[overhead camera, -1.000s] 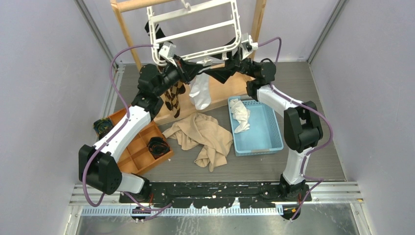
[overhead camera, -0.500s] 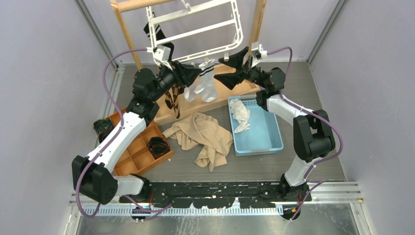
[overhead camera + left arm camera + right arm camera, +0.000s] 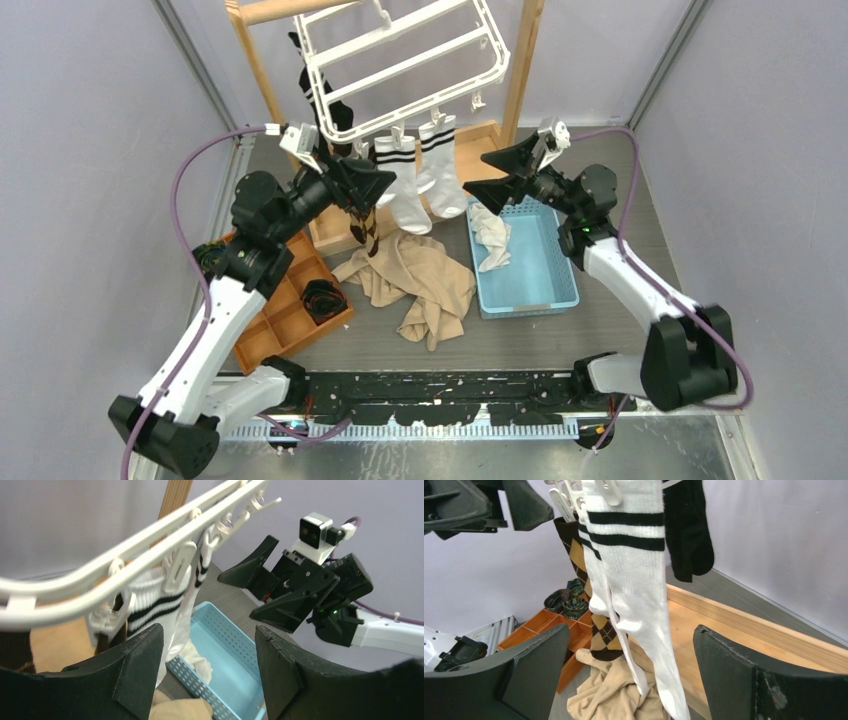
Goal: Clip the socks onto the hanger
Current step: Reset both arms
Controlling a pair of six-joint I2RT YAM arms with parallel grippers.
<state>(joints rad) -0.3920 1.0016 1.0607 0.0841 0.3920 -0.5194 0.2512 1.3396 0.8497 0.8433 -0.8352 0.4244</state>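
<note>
Hanger point(image 3: 400, 60) hangs tilted on the stand point(image 3: 525, 60); white socks point(image 3: 420, 175) clipped to its near rim, argyle sock point(image 3: 362, 215) and black sock point(image 3: 335, 105) beside; left gripper point(image 3: 390, 183) and right gripper point(image 3: 478, 197) flank them, jaws apart, empty; below lie cloth point(image 3: 420, 285) and basket point(image 3: 528, 308) with seemingly a crumpled sock point(image 3: 490, 235).

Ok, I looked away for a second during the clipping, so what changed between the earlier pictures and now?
Both arms pulled back from the hanger, the left gripper leftward, the right gripper rightward. The left gripper opened, letting go at the rim; the white banded socks now hang free from its clips. The beige cloth, blue basket and orange tray stayed put.
</note>
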